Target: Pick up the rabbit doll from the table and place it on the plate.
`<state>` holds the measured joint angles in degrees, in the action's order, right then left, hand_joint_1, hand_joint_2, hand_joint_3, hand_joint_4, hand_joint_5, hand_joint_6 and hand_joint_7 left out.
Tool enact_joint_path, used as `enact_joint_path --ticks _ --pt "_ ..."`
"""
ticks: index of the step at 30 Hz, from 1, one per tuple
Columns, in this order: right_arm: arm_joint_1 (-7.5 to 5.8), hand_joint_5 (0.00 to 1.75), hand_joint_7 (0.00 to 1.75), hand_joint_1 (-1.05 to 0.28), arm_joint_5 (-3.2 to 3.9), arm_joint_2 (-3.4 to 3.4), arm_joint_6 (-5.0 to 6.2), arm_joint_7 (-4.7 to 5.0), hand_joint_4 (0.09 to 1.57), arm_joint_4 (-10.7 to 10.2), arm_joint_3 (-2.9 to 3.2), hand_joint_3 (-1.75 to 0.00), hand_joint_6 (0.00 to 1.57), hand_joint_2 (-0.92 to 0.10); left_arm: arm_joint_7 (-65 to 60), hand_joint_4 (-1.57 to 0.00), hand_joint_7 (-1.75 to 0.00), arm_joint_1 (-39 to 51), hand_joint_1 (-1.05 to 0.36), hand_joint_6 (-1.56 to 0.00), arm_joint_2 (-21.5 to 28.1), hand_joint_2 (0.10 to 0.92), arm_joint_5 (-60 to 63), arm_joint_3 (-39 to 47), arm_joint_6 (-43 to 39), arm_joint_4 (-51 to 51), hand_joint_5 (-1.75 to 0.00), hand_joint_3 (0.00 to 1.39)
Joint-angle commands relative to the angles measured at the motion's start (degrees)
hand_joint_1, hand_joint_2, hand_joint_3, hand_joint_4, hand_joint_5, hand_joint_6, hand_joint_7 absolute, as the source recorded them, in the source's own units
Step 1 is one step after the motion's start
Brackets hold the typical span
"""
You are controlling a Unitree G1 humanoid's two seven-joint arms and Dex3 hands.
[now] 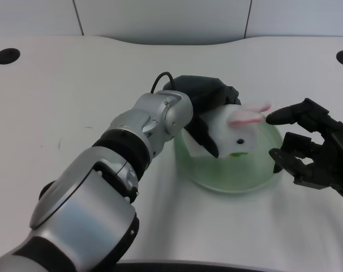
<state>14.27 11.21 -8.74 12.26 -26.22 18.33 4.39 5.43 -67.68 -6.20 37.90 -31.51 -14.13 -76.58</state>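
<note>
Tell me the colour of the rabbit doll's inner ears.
Pink, on a white rabbit doll; head view shows it.

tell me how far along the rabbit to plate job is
Done: the rabbit doll is off the table, gripped by the left hand. In hand: it is held over the green plate; whether it touches the plate is unclear. Left: set it down, let go and draw the hand back.

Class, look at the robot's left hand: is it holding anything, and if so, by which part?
Yes. The left hand holds the white rabbit doll by its body, fingers wrapped around the side away from the pink ears, above the green plate.
</note>
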Motion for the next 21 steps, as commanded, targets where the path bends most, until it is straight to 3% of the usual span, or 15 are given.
enact_joint_path --ticks 1,3,6,7,8,11,13,15,16,18,21 --pt "0.60 1.61 1.21 -0.28 0.62 -0.47 0.94 -0.16 0.68 2.0 0.79 -0.55 0.67 -0.63 2.1 0.00 -0.05 -1.9 -0.82 -0.29 1.7 0.808 -0.2 0.3 0.8 0.0 -0.70 0.00" --pt "1.02 1.61 1.21 -0.29 0.74 -0.30 1.45 -0.15 0.68 3.1 0.99 -0.54 0.66 -0.63 3.4 0.00 -0.04 -2.4 -0.83 -0.25 2.3 0.811 -1.0 1.2 1.6 0.1 -0.66 0.00" --pt "1.36 1.62 1.21 -0.27 1.61 -0.02 0.72 -0.34 0.66 3.4 1.35 -0.54 0.64 -0.65 4.1 0.00 -0.05 -2.7 -0.87 -0.23 3.4 0.824 -1.8 2.3 1.6 0.5 -0.70 0.00" --pt "1.41 1.63 1.21 -0.26 1.84 0.10 0.64 -0.33 0.66 3.4 1.46 -0.55 0.63 -0.65 4.4 0.00 -0.15 -2.8 -0.88 -0.19 3.7 0.826 -2.2 2.8 1.5 0.5 -0.85 0.00" --pt "1.52 1.63 1.21 -0.26 2.43 0.41 0.83 -0.42 0.66 3.6 1.72 -0.56 0.63 -0.65 4.6 0.00 -0.44 -2.8 -0.88 -0.10 4.1 0.828 -2.6 3.2 1.4 0.6 -1.01 0.00" --pt "2.05 1.68 1.22 -0.30 5.51 2.23 0.76 -0.26 0.67 5.1 3.53 -0.58 0.63 -0.65 5.4 0.00 -0.95 -2.9 -0.87 -0.01 5.4 0.818 -3.5 4.2 1.3 0.7 -1.28 0.00" --pt "2.12 1.70 1.23 -0.32 6.22 2.80 0.64 0.12 0.67 5.4 4.06 -0.59 0.64 -0.64 5.8 0.00 -1.07 -2.9 -0.87 0.00 5.7 0.814 -3.7 4.5 1.4 0.8 -1.33 0.00" --pt "2.13 1.72 1.24 -0.33 7.58 3.50 -1.03 0.72 0.68 4.9 4.75 -0.62 0.64 -0.64 6.2 0.00 -1.14 -2.9 -0.87 0.00 6.2 0.817 -3.9 5.0 1.1 1.0 -1.35 0.00" --pt "2.20 1.73 1.25 -0.34 8.71 3.90 -1.92 0.63 0.68 4.9 5.29 -0.64 0.64 -0.63 6.5 0.00 -1.16 -2.7 -0.86 0.00 6.7 0.818 -4.0 5.3 0.7 1.1 -1.36 0.00" --pt "2.26 1.74 1.28 -0.36 10.23 4.25 -4.13 1.01 0.67 4.7 6.00 -0.69 0.62 -0.63 6.6 0.00 -1.28 -2.5 -0.90 0.00 7.6 0.827 -4.5 5.7 0.0 1.3 -1.43 0.00" --pt "2.18 1.75 1.30 -0.37 10.19 4.27 -5.12 1.72 0.65 4.3 6.29 -0.71 0.59 -0.65 6.5 0.00 -1.38 -2.0 -0.92 0.00 8.9 0.839 -6.2 7.2 -1.6 2.1 -1.49 0.00"
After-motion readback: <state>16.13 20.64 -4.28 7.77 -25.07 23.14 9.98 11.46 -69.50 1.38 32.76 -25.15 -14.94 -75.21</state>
